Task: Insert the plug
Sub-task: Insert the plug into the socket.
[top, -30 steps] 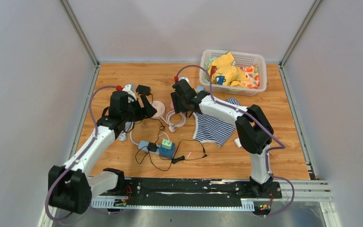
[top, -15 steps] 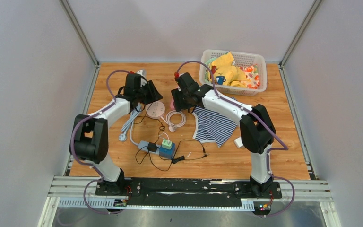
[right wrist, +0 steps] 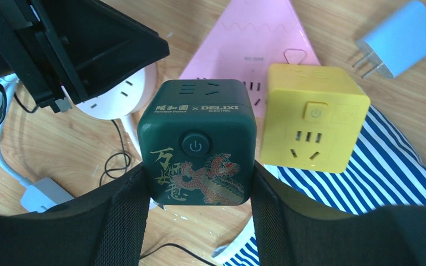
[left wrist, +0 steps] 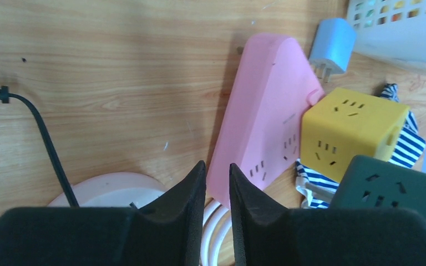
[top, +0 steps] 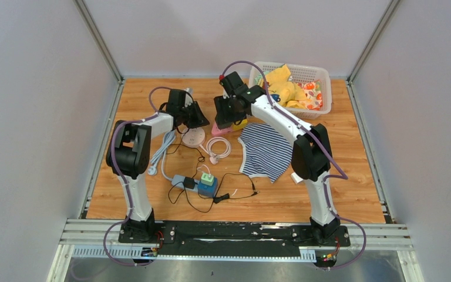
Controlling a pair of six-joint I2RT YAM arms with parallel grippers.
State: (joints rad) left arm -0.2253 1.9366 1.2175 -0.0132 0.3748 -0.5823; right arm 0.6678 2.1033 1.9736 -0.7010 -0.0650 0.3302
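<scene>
The left arm [top: 132,147] has swung in toward mid-table, and its left gripper [left wrist: 217,166] has narrowed to a thin, empty slit by the round white socket [left wrist: 111,191]. The pink power strip [left wrist: 266,116] lies at the gripper's 1 o'clock. The right gripper [right wrist: 197,180] clamps the green cube socket [right wrist: 197,144], with the yellow cube socket [right wrist: 310,119] at 3 o'clock. The blue plug [left wrist: 331,44] lies loose at the strip's 1 o'clock.

Pink strip [left wrist: 266,111], yellow cube [left wrist: 352,133] and green cube [left wrist: 391,191] crowd ahead of the left hand [left wrist: 217,169]; round white socket and black cable lie alongside
</scene>
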